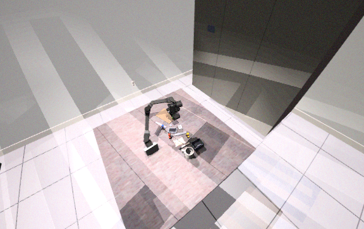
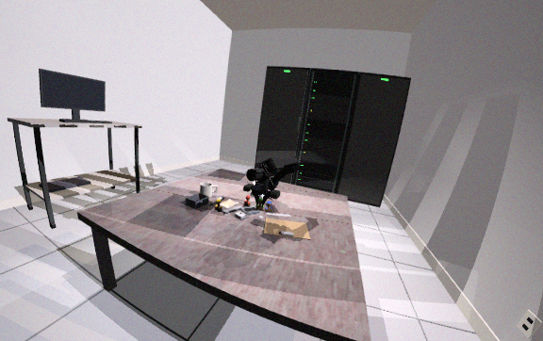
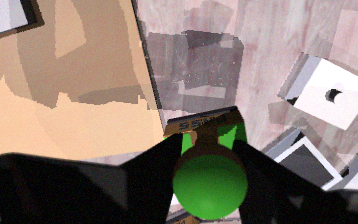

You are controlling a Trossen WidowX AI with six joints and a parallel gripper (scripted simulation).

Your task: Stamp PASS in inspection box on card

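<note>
The arm rises from its base [image 1: 153, 149] and bends toward one o'clock; its gripper [image 1: 174, 112] hangs over the tan card's [image 1: 163, 116] right edge, while small items and a mug [image 1: 189, 152] crowd the surface [image 1: 131, 148] at four o'clock

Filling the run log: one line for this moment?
claw: shut on green-knobbed PASS stamp | stamp: lifted above bench, beside tan card edge | print: none visible on shown part of card
</note>
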